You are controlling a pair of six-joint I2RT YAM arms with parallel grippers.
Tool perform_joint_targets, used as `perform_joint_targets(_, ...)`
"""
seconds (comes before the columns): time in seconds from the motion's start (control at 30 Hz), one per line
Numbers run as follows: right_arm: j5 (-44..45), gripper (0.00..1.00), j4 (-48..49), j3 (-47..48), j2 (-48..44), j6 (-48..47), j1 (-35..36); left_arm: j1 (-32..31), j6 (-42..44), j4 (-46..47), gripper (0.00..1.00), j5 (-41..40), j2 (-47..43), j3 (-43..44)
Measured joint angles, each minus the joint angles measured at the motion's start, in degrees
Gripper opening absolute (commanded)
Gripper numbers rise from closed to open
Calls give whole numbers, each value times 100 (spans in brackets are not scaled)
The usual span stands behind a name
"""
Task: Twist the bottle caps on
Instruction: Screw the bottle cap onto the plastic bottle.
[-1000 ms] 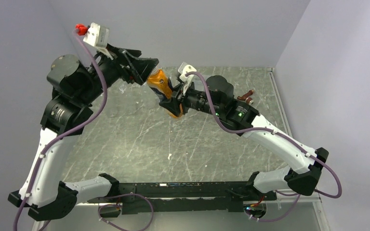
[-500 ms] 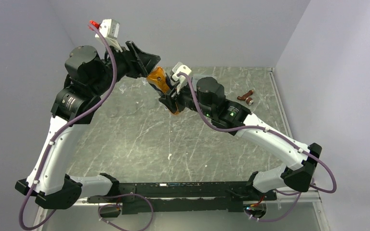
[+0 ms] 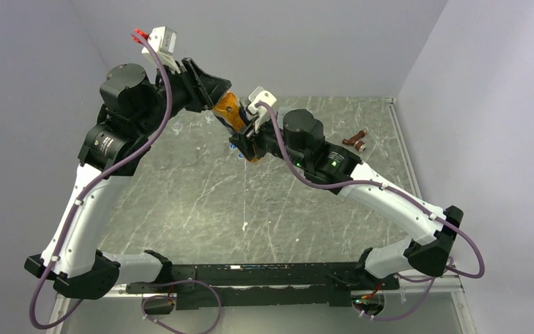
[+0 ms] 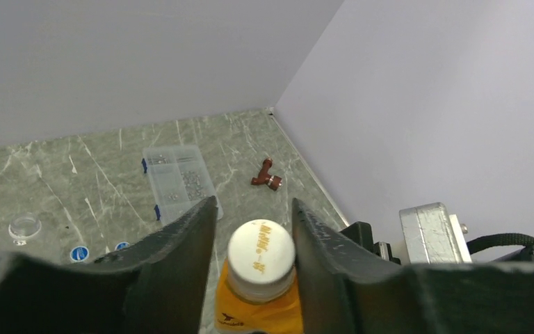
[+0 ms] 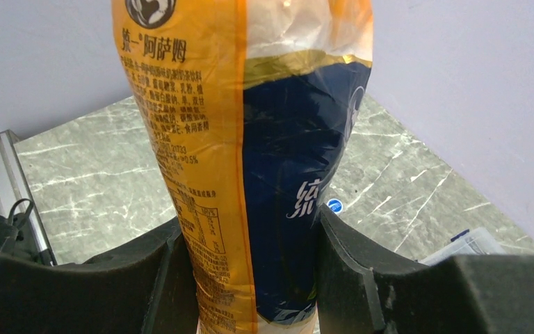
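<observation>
Orange bottle (image 5: 208,104) tight in right tool (image 5: 250,243)

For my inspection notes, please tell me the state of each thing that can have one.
Bottle: lifted, tilted, clamped by the right pincer.
White cap: on the bottle's neck; tightness unclear.
Left pincer: straddles that cap; grip unclear.
Blue caps: loose on the table.
Clear box: flat on the table.
</observation>
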Motion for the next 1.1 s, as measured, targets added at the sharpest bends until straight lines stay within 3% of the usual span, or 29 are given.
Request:
perform_joint_targets(0.13,20,0,-48,24,61,-22,11,-17,-24,-4,0,59,11,0)
perform_joint_targets(0.4,-691,0,-284,221,136,-13,-221,-17,83,-111,0,177,50,103)
perform_joint_targets(0.63,-3467,0,-68,188,136,555,-1165,17,352,450,0,1027,-149,-195)
perform_joint_targets(0.77,-5012,0,531,50,133,1147,-1381,37,415,1049,0,1838,-422,-529)
perform_joint_targets(1.1,-7182,0,2942,-170,273,2992,-1401,57,44,2813,0,4083,-678,-859)
